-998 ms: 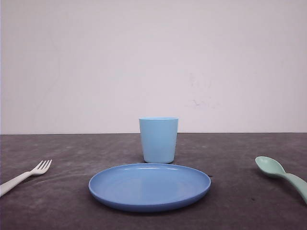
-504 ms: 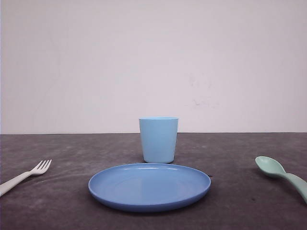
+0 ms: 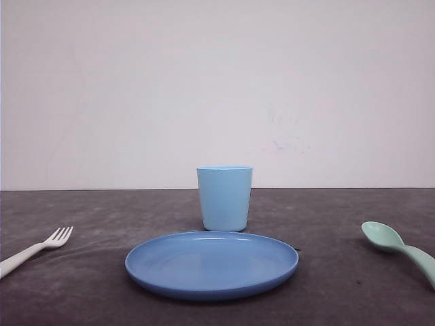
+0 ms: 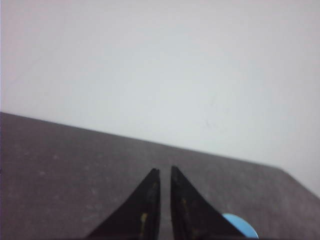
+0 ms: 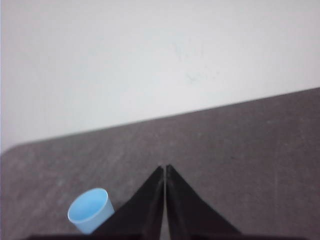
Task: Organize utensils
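Table (image 3: 95, 285): dark grey, mottled surface, running back to a plain pale wall (image 3: 217, 88)
Plate (image 3: 212, 263): round, blue, shallow, lying flat at the middle of the table near the front edge, nothing on it
Cup (image 3: 225, 198): light blue, upright, open end up, just behind the plate and about centred on it; the base sits close to the plate's far rim, whether they touch cannot be told
Fork (image 3: 34, 250): small, white, four tines; lies flat on the table well to the left of the plate, tines toward the back and slightly inward, handle running off the left edge of the front view
Spoon (image 3: 397, 248): mint green, oval bowl facing up; lies flat well to the right of the plate, bowl toward the back and inward, handle running off toward the right edge
Left gripper (image 4: 163, 172): two black tapered fingers held almost together, a thin slit between the tips, nothing between them; above bare table, a sliver of the cup's rim beside one finger
Right gripper (image 5: 164, 168): black fingers pressed together at the tips, holding nothing; above bare table, the cup off to one side
Contact: neither gripper touches fork or spoon
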Action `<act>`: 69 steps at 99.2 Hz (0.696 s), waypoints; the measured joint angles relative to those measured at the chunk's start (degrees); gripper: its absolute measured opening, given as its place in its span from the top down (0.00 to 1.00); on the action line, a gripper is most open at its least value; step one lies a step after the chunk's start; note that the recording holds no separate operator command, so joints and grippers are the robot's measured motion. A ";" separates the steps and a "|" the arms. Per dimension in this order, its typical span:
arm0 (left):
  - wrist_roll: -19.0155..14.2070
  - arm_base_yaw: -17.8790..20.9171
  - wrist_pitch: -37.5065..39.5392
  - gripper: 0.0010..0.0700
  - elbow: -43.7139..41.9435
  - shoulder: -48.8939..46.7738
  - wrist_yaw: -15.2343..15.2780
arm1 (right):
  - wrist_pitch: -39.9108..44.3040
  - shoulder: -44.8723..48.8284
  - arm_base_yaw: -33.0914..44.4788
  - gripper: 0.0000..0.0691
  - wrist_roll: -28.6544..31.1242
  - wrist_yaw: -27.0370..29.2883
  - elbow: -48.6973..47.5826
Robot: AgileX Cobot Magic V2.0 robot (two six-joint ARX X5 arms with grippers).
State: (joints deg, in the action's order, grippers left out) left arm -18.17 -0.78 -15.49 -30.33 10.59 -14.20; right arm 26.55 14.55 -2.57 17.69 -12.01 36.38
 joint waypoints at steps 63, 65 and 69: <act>15.37 0.00 -20.52 1.00 -15.69 31.76 -0.07 | 17.31 33.59 0.00 0.99 -13.88 5.92 10.47; 15.63 0.00 -20.61 1.00 -15.69 32.30 0.20 | 17.35 34.23 0.00 0.99 -13.99 6.01 10.47; 15.91 0.00 -20.79 1.00 -15.69 33.18 0.59 | 17.42 35.30 0.00 0.99 -14.34 6.05 10.47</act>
State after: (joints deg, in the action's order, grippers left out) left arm -2.26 -0.78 -36.27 -46.02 43.77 -13.61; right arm 43.97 49.84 -2.57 3.36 -5.96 46.85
